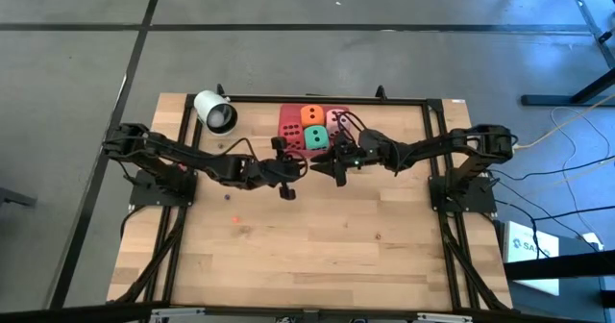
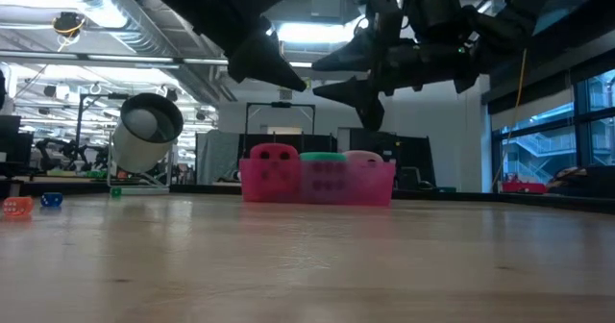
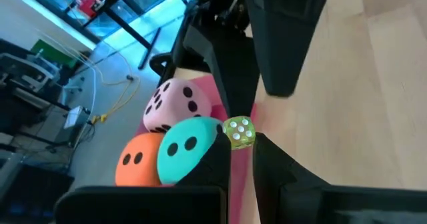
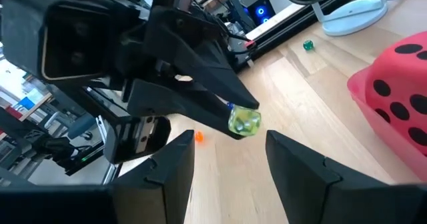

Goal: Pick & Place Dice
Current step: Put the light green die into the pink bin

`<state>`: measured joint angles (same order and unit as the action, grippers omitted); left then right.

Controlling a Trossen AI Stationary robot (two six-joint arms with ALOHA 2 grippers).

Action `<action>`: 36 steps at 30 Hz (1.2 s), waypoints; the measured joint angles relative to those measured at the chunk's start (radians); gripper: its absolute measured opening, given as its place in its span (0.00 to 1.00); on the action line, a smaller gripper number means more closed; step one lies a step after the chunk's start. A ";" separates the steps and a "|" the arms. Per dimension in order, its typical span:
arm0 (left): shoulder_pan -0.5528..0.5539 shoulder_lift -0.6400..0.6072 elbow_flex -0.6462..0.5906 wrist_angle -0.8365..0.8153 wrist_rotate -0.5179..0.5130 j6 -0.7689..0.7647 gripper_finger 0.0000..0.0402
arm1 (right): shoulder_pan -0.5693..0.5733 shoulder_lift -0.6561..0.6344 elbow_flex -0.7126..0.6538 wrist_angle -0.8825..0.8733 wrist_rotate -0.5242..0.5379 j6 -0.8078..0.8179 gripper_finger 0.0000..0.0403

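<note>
Looking down, high view: left gripper (image 1: 291,172) and right gripper (image 1: 336,161) meet nose to nose just in front of the pink tray (image 1: 288,142), which holds the red die (image 1: 291,121), orange die (image 1: 310,114), green die (image 1: 314,136) and light pink die (image 1: 336,121)
Low view: both arms reach in level, well above the tabletop, with the tray beyond and below them
Left wrist view: the left fingers are pressed together, pinching a small yellow-green die (image 3: 238,132) at their very tips
Right wrist view: the right jaws stand spread and empty; the small die lies straight ahead, in line with the gap but not yet between them
Judgement: this looks like a handover that turns on the right gripper closing that short gap; the die is a cube with no long axis, so only the free faces matter
</note>
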<state>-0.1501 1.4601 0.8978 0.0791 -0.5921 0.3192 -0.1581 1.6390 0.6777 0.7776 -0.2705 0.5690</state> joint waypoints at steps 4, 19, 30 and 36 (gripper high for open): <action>0.000 0.000 0.000 0.011 0.005 0.008 0.05 | 0.000 0.000 0.000 0.000 0.000 0.000 0.46; 0.000 0.051 0.086 -0.053 0.008 0.044 0.05 | 0.001 0.000 0.027 -0.036 -0.011 -0.017 0.46; 0.000 0.067 0.097 -0.061 0.000 0.041 0.05 | 0.000 0.000 0.027 -0.040 -0.010 -0.031 0.43; 0.000 0.066 0.097 -0.061 -0.002 0.044 0.05 | 0.000 0.000 0.027 -0.043 -0.007 -0.035 0.30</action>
<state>-0.1501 1.5261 0.9951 0.0179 -0.5939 0.3636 -0.1581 1.6394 0.7044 0.7349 -0.2771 0.5343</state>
